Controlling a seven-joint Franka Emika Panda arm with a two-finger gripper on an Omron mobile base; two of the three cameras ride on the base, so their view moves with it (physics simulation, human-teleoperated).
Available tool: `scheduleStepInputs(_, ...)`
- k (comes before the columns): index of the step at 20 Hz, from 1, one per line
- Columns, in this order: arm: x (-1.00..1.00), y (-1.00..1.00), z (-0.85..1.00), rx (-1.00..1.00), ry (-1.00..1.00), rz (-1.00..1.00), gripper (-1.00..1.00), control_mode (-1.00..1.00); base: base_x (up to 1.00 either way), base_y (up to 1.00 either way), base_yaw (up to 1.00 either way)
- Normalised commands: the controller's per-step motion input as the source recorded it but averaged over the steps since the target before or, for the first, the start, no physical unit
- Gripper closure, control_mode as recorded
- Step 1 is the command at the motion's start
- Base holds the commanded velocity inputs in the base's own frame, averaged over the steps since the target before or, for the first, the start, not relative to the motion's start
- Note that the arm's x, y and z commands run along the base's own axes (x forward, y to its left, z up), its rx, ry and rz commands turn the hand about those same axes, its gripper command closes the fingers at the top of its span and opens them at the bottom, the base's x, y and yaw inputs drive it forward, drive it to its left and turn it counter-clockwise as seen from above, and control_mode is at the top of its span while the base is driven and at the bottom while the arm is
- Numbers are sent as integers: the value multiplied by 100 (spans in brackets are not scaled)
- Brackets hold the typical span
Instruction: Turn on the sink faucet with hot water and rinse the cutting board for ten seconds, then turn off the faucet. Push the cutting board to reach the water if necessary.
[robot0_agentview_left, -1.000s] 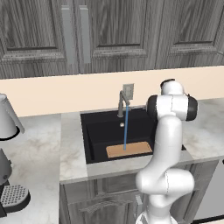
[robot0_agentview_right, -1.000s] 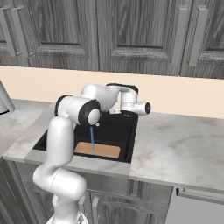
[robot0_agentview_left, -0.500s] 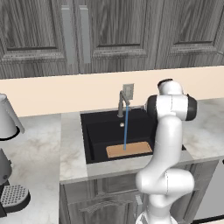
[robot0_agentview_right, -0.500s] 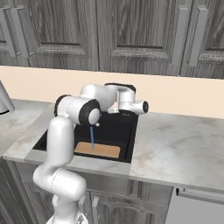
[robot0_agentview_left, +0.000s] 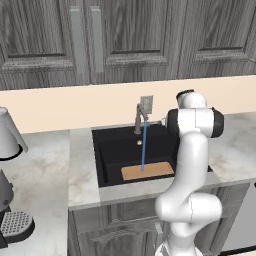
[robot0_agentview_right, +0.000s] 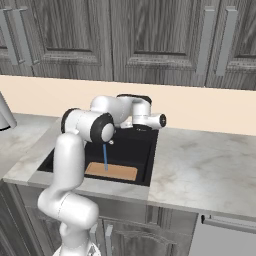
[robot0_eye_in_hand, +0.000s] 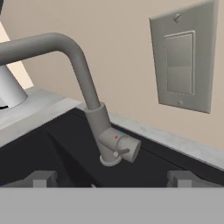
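Observation:
The grey faucet (robot0_eye_in_hand: 92, 103) stands close in front of my gripper (robot0_eye_in_hand: 113, 179), its lever handle (robot0_eye_in_hand: 123, 148) just above and between the fingertips (robot0_eye_in_hand: 42, 178). The gripper is open and holds nothing. From the bent spout (robot0_agentview_left: 141, 114) a thin blue stream of water (robot0_agentview_left: 144, 147) falls onto the tan cutting board (robot0_agentview_left: 148, 171), which lies flat at the front of the black sink (robot0_agentview_left: 102, 165). The right base view also has the water (robot0_agentview_right: 105, 157), the board (robot0_agentview_right: 112, 171) and the sink (robot0_agentview_right: 146, 159), with my hand (robot0_agentview_right: 146, 120) above the sink's back edge.
A grey wall plate (robot0_eye_in_hand: 183, 70) sits on the beige wall behind the faucet. A grey kettle (robot0_agentview_left: 8, 135) stands on the marble counter to the left, with a dark appliance (robot0_agentview_left: 11, 222) at the front left. Wooden cabinets hang above.
The upper arm has edged slightly left toward the faucet. The water keeps running onto the board, and the jaws stay wide apart.

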Motion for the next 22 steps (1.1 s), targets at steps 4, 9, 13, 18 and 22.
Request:
scheduleStepInputs(4,0,0,0,0,0,0,-100,-100,0,0,0)
scheduleStepInputs(9,0,0,0,0,0,0,-100,-100,0,0,0)
scheduleStepInputs(13,0,0,0,0,0,0,-100,-100,0,0,0)
scheduleStepInputs(18,0,0,0,0,0,0,-100,-100,0,0,0)
scheduleStepInputs(22,0,0,0,0,0,0,-100,-100,0,0,0)
